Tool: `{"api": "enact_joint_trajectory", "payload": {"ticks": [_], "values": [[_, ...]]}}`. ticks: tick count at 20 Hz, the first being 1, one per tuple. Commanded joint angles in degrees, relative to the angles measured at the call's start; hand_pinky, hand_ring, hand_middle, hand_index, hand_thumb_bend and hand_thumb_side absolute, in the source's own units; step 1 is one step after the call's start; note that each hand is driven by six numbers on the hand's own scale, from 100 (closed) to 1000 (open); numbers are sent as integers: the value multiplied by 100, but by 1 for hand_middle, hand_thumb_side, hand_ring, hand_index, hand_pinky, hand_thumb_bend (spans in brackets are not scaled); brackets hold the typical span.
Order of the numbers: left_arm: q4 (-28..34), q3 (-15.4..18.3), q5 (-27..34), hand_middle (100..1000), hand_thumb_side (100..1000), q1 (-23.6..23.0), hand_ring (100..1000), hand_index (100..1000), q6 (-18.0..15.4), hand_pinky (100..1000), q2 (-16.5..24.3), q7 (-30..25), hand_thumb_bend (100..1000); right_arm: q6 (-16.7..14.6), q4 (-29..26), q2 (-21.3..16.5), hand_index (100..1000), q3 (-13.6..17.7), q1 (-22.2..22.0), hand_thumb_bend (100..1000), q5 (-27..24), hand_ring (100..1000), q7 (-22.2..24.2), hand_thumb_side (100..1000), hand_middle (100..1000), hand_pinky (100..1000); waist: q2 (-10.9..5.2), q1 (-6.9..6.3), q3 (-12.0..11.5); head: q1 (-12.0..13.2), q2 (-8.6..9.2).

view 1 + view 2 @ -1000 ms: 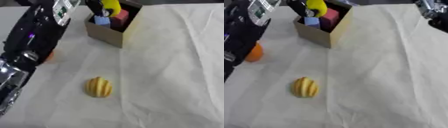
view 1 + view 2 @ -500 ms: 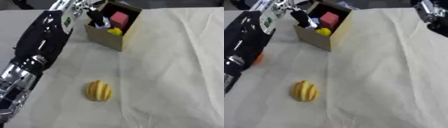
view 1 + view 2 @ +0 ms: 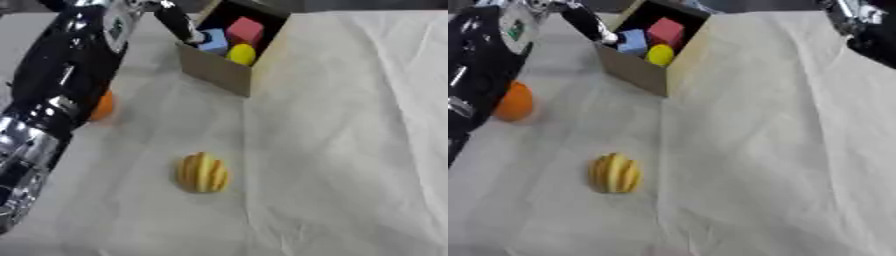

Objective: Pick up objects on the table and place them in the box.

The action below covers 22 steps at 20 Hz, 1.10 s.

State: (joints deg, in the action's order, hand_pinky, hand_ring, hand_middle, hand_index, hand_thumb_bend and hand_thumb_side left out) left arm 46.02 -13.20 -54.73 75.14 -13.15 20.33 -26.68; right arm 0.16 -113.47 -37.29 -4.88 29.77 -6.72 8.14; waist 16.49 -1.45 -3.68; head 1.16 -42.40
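Between picks: left hand at box rim, fingers straight and empty (right hand at top right corner, finger state unreadable), yellow ribbed object and orange ball on cloth, next reach likely there.

The table is covered with a creased, off-white cloth that reaches across all of the surface in view. A cardboard box stands on the cloth toward the far side with its open top showing, a ribbed yellow object lies well apart from it nearer the front, and an orange ball sits near the left edge, partly hidden behind the robot's arm in the left eye view. The box, the yellow object and the orange ball do not touch one another.
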Motion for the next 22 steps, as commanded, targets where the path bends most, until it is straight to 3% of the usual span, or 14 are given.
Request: {"api": "enact_joint_trajectory", "payload": {"ticks": [1, 9, 14, 18, 22], "values": [[172, -175, 279, 754, 403, 25, 770, 860, -177, 818, 565, -198, 548, -4, -112, -199, 800, 109, 5, 100, 24, 699, -62, 551, 648, 926, -175, 0, -65, -131, -74], [801, -564, 919, 764, 401, -802, 779, 872, -520, 817, 1605, -758, 615, -17, -112, -165, 800, 129, 6, 100, 50, 700, -90, 550, 650, 926, -200, 51, -147, -219, -89], [1238, -710, 1330, 769, 402, -1376, 783, 865, -409, 818, 2226, -1040, 642, -29, -112, -123, 800, 133, 50, 100, 49, 701, -104, 550, 650, 925, -189, 85, -91, -189, -52], [1662, -1036, 2713, 772, 402, -1662, 786, 863, 266, 817, 2725, -1564, 648, -22, -112, -121, 800, 133, 69, 100, 49, 700, -116, 551, 650, 925, -165, 78, -78, -174, -31], [1962, -1150, 3056, 776, 414, -1839, 789, 863, 786, 818, 2928, -1861, 645, -19, -112, -108, 800, 131, 84, 100, 40, 700, -118, 551, 650, 925, -150, 84, -69, -149, -9]]}}
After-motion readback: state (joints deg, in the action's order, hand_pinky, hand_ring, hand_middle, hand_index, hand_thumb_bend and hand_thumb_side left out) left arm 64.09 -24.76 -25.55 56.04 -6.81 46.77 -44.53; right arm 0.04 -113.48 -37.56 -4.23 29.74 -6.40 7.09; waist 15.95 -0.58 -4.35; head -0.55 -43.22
